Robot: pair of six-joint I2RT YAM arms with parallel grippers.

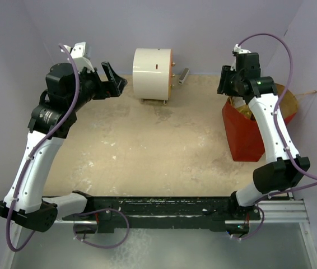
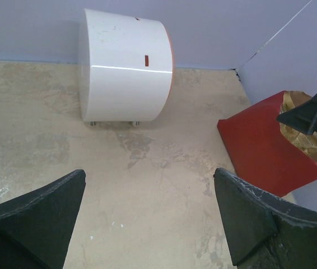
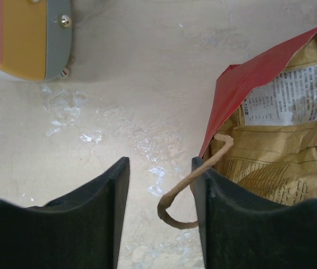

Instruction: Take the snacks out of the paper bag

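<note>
The red paper bag (image 1: 241, 133) lies at the table's right side with its brown mouth facing up and back. It also shows in the left wrist view (image 2: 257, 147). In the right wrist view its red edge (image 3: 257, 72) frames a crumpled brown, printed inside, and I cannot tell any snack packet apart there. A twine handle (image 3: 187, 188) loops out between my right fingers, touching the right one. My right gripper (image 1: 226, 84) (image 3: 159, 162) is open above the bag's left rim. My left gripper (image 1: 114, 78) (image 2: 150, 175) is wide open and empty, raised at the far left.
A white cylinder (image 1: 152, 67) (image 2: 126, 64) stands on its side at the back centre, its orange-and-grey end (image 3: 27, 33) towards the bag. A small grey piece (image 1: 182, 74) lies beside it. Purple walls close the back and sides. A black rail (image 1: 158, 204) runs along the near edge.
</note>
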